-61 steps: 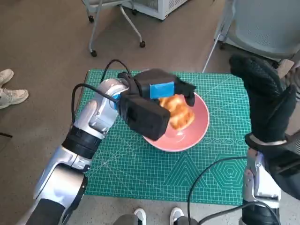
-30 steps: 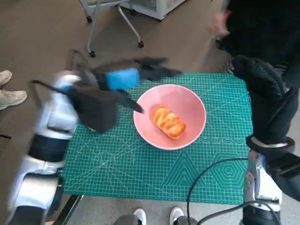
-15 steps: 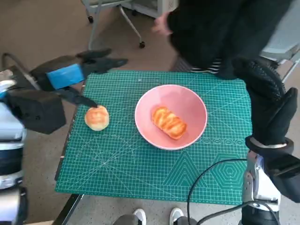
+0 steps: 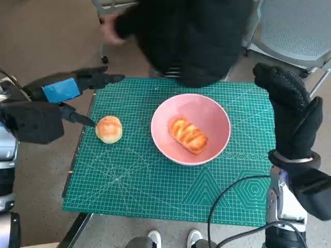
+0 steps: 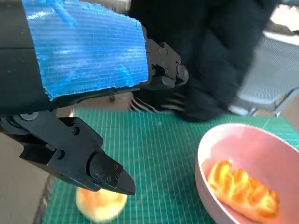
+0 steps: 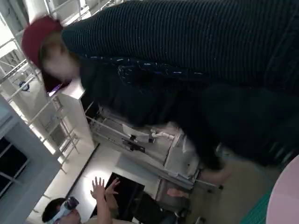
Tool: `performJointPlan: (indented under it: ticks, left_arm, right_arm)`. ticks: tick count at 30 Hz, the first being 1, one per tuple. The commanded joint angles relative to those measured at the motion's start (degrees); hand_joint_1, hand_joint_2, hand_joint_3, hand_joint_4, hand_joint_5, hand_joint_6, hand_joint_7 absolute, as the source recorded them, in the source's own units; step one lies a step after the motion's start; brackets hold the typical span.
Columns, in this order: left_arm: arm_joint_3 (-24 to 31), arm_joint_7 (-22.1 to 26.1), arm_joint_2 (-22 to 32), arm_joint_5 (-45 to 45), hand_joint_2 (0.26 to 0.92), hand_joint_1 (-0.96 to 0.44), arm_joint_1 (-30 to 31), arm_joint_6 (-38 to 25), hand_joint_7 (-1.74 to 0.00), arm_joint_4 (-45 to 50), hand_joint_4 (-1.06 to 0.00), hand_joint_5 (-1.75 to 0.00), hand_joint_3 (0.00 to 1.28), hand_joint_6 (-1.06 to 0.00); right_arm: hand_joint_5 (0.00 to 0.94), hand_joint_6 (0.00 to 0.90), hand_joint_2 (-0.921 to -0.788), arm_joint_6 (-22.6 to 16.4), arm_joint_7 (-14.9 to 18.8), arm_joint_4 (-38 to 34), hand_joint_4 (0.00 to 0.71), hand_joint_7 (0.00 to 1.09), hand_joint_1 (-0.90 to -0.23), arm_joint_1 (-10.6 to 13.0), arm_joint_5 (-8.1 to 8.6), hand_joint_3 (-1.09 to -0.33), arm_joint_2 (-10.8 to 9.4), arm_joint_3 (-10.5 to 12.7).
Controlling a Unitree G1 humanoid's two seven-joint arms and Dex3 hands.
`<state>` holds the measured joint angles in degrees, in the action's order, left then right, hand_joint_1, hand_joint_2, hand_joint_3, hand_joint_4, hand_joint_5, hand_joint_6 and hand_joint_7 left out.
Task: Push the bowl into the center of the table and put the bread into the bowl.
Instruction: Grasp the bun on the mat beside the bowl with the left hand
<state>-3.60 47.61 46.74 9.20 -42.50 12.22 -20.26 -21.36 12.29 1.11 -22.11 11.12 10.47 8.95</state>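
A pink bowl (image 4: 214, 142) sits near the middle of the green cutting mat (image 4: 155, 186) with a long striped bread (image 4: 188, 135) lying in it. The bowl (image 5: 280, 154) and that bread (image 5: 240, 189) also show in the left wrist view. A round bun (image 4: 109, 128) lies on the mat left of the bowl, seen blurred as the bun (image 5: 100, 205) in the left wrist view. My left hand (image 4: 67, 88) hovers at the mat's left edge, fingers spread, holding nothing. My right hand (image 4: 289, 111) is raised over the mat's right edge, empty, fingers not closed.
A person in dark clothing (image 4: 191, 36) leans over the far edge of the table, also filling the right wrist view as a dark sleeve (image 6: 196, 60). A grey chair (image 4: 297, 26) stands at the back right. White shoe tips show at bottom centre.
My left hand let go of the long bread in the bowl and drew back left to the mat's edge. A round bun appeared on the mat. A person leaned in over the far side.
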Motion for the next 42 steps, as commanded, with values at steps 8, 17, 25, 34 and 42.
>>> performJointPlan:
  ticks: [8,17,25,34,42]
  left_arm:
    - [-3.60,-1.99,-0.86,4.50,0.717,0.01,1.18,-2.33,-0.02,0.74,-0.03,0.00,0.02,-0.23]
    - [-6.76,-3.26,-3.19,7.71,0.730,0.09,0.65,-4.28,-0.01,-1.09,-0.03,0.00,0.03,-0.22]
    - [-10.50,-4.66,-4.74,12.07,0.747,0.16,-0.73,-4.97,0.00,-5.84,-0.03,0.00,0.04,-0.22]
    - [-14.41,-6.77,-6.70,16.54,0.756,0.16,-3.68,-3.14,0.00,-16.25,-0.06,-0.01,0.04,-0.23]
    - [-17.18,-8.18,-8.67,19.97,0.761,0.13,-5.44,-4.55,-0.02,-22.02,-0.12,-0.02,0.04,-0.28]
  right_arm:
    - [0.001,0.000,-0.921,-0.19,0.97,-1.66,0.179,0.59,-0.663,-0.57,0.77,-0.765,0.18,-0.22]
    - [0.001,0.000,-0.921,-0.25,1.80,-1.41,0.179,0.59,-0.664,-0.25,1.42,-0.764,0.54,0.09]
    - [0.001,0.001,-0.921,0.05,2.36,-0.91,0.179,0.59,-0.669,0.18,1.92,-0.762,0.84,0.47]
    - [0.001,0.003,-0.921,0.44,2.26,-0.31,0.180,0.58,-0.671,0.59,1.79,-0.760,1.39,0.61]
    - [0.004,0.009,-0.921,1.33,1.87,0.68,0.187,0.59,-0.670,0.98,1.53,-0.763,1.67,0.68]
